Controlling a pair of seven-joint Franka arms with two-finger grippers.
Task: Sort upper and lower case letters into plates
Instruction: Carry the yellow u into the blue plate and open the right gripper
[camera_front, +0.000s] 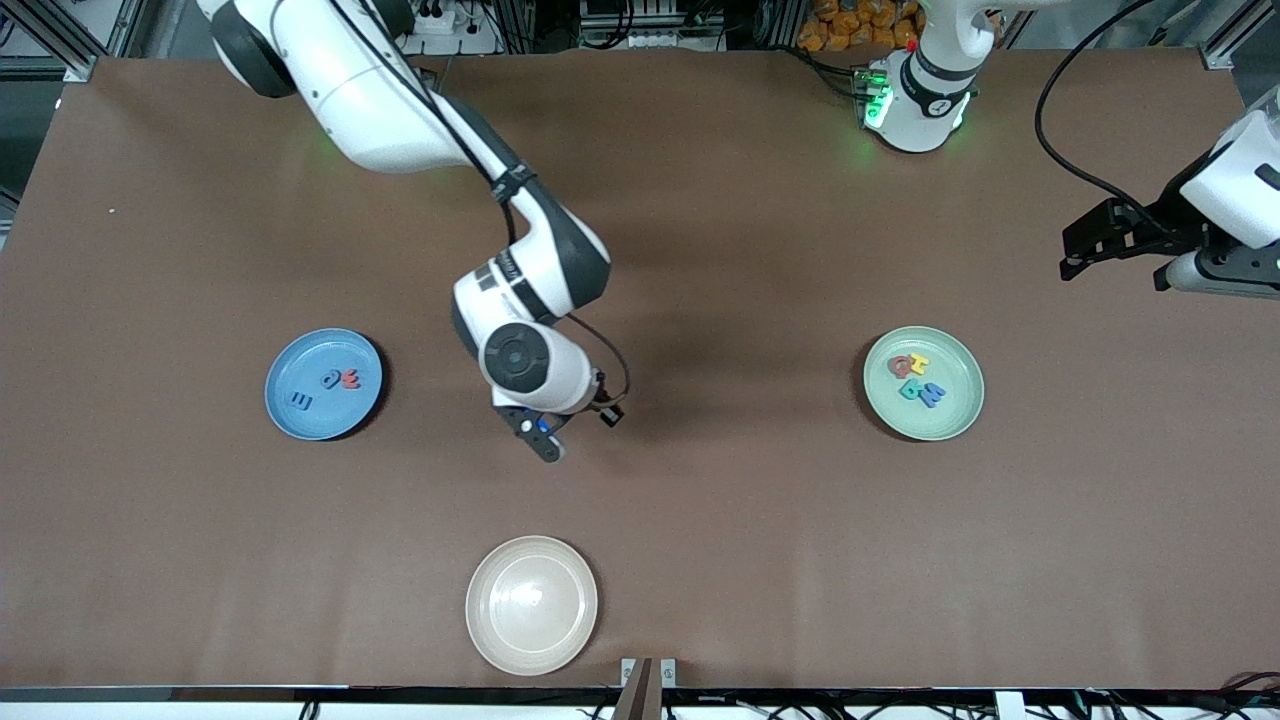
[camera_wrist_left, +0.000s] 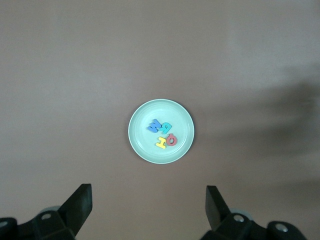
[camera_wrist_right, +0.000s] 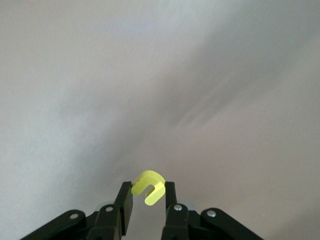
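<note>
My right gripper (camera_front: 545, 440) hangs over bare table between the blue plate and the green plate. In the right wrist view it (camera_wrist_right: 148, 189) is shut on a small yellow letter (camera_wrist_right: 148, 183) pinched at the fingertips. The blue plate (camera_front: 300, 360) lies toward the right arm's end and holds three letters, two blue and one red (camera_front: 349, 379). The mint green plate (camera_front: 955, 360) lies toward the left arm's end with several letters in red, yellow, teal and blue (camera_front: 932, 394). My left gripper (camera_front: 1072, 262) waits open, high above that end, looking down on the green plate (camera_wrist_left: 142, 135).
A cream-beige plate (camera_front: 531, 604) with nothing in it sits near the table's front edge, nearer the front camera than my right gripper. The brown table surface (camera_front: 700, 480) stretches between the plates.
</note>
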